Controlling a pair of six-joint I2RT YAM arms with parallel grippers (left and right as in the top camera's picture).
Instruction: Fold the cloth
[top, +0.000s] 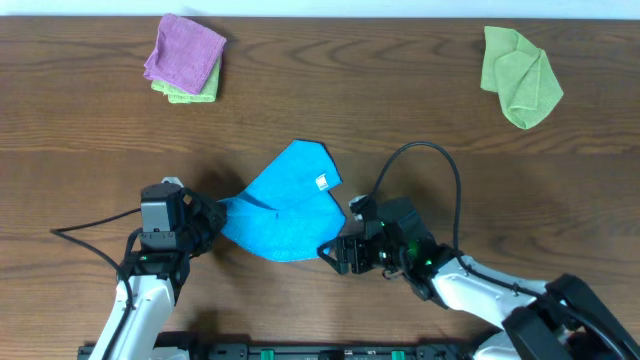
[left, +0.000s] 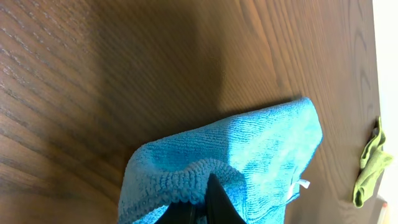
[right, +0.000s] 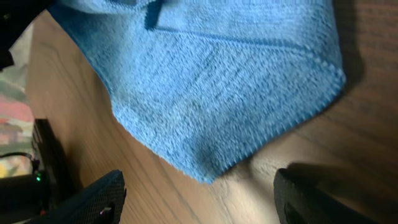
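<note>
Looking overhead, you see the fuzzy sky-blue cloth (top: 285, 215), a rumpled triangle on the wood-grain table (top: 400, 100), one corner clamped in the left gripper (top: 216, 211). Left wrist: its looped pile bunches at the dark fingertips (left: 211, 198). Right wrist: the right gripper (right: 199, 199) gapes just off the cloth's pointed corner.

Bright sky-blue cloth (top: 285, 215) with a fine ribbed microfibre texture and 1 small white tag (top: 324, 182). The table (top: 400, 100) is dark brown with streaky wood grain. A purple cloth (top: 185, 48) shows a light green cloth (top: 192, 95) beneath; a second green cloth (top: 520, 75) is the same pale lime. The left gripper (top: 213, 215) and right gripper (top: 335, 255) are black.
</note>
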